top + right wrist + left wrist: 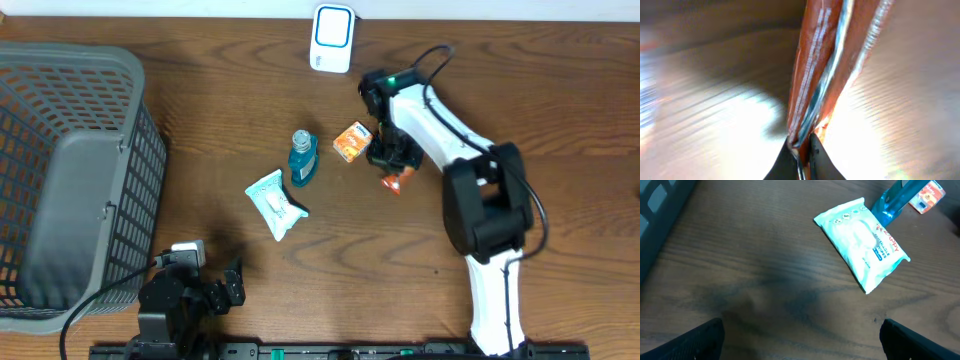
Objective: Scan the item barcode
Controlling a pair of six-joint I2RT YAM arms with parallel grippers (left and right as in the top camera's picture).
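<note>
Right claw [801,149] is pinched fully shut on the thin edge of an orange-red packet [817,70]. In the wrist view the packet runs up and away from the fingertips, its foil seam glinting. From overhead this claw [392,168] points down at the table [560,80] a little right of centre, and the packet [393,184] sticks out on its near side. Whether the packet is lifted or touching the wood cannot be told.

Just left of the claw lies a small orange box [352,141]. Left of that is a blue bottle [303,158] standing upright. Nearer and further left sits a pale wipes pack [275,203], askew on the wood.

A white device [332,38] with a blue rim stands at the far edge, well apart from the held packet. A grey basket [70,180] fills the left side.

At the near left, the left claw [222,288] has its fingers spread wide with nothing between them. Its own camera shows the claw [800,350] over bare wood. Ahead of it are the wipes pack [862,245], the bottle [895,200] and the box [927,195].
</note>
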